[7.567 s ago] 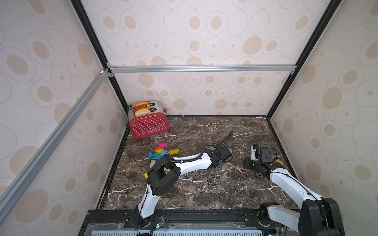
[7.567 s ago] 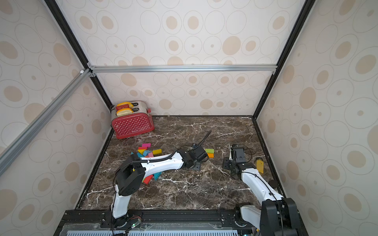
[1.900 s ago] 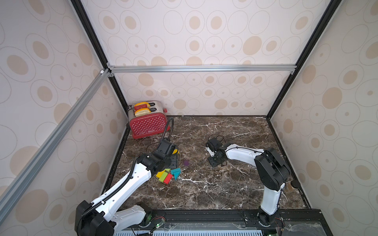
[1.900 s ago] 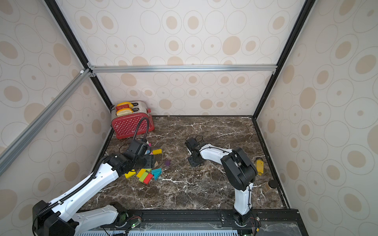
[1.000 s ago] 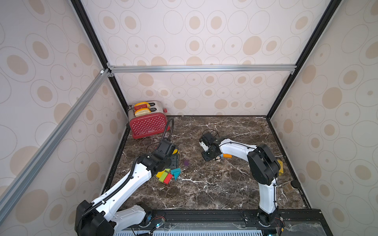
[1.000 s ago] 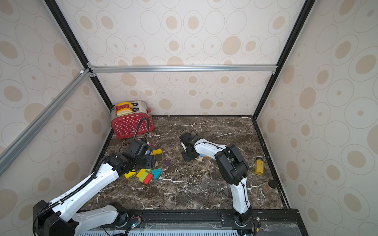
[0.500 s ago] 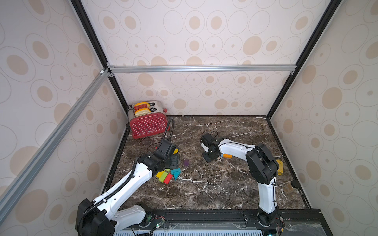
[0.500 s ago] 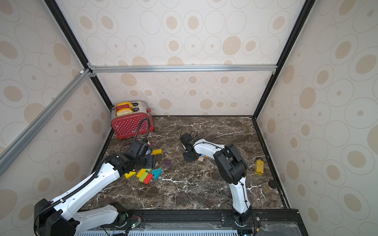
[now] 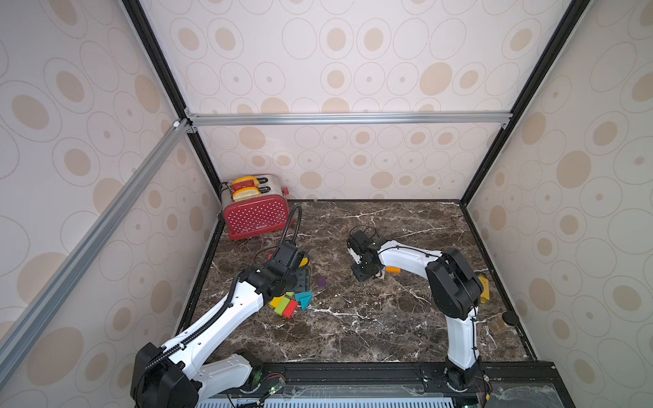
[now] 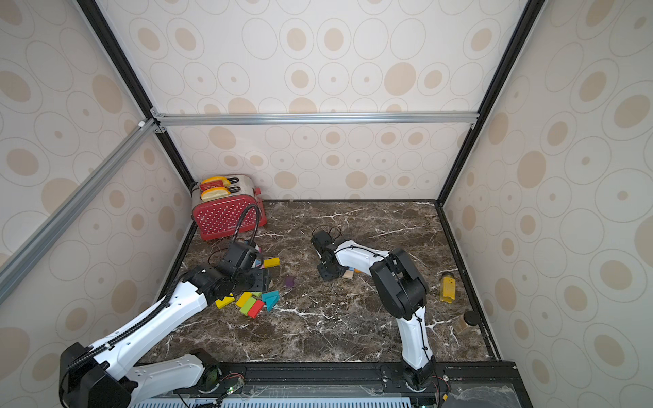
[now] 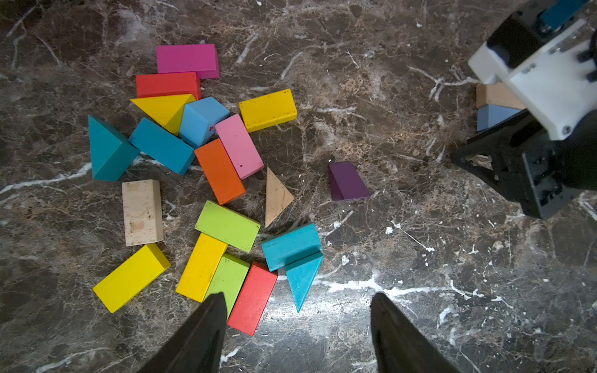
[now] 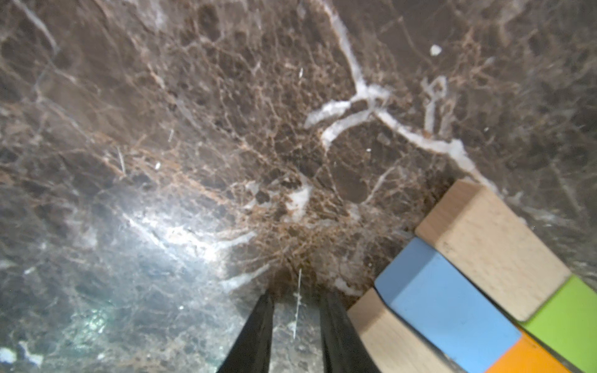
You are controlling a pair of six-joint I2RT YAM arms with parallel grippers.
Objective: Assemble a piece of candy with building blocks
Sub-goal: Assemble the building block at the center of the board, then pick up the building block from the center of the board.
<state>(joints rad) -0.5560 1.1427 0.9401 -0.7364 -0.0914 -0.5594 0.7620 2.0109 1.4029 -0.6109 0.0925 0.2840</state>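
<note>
The building blocks lie in two groups. A loose pile (image 11: pixel 226 226) of red, yellow, green, teal, pink, orange and bare wood pieces is at the left (image 9: pixel 289 305) (image 10: pixel 254 303), with a purple wedge (image 11: pixel 347 181) just apart from it. My left gripper (image 11: pixel 297 298) hovers open over the pile's near edge, holding nothing. A small row near the middle joins a blue block (image 12: pixel 445 306), a wood block (image 12: pixel 484 245), a green one (image 12: pixel 568 316) and an orange one (image 12: pixel 529 358). My right gripper (image 12: pixel 297 300) rests tip-down on the marble beside them, its fingers a narrow gap apart with nothing between.
A red toaster (image 9: pixel 254 215) stands in the back left corner. A mustard-yellow bottle (image 10: pixel 448 288) and a dark-lidded jar (image 10: pixel 466 321) sit by the right wall. Walls close in the marble floor on three sides.
Over several seconds the left arm drew back from the middle to the pile, and the right arm reached in to the middle row. Within the last second the right gripper shifted only slightly.
</note>
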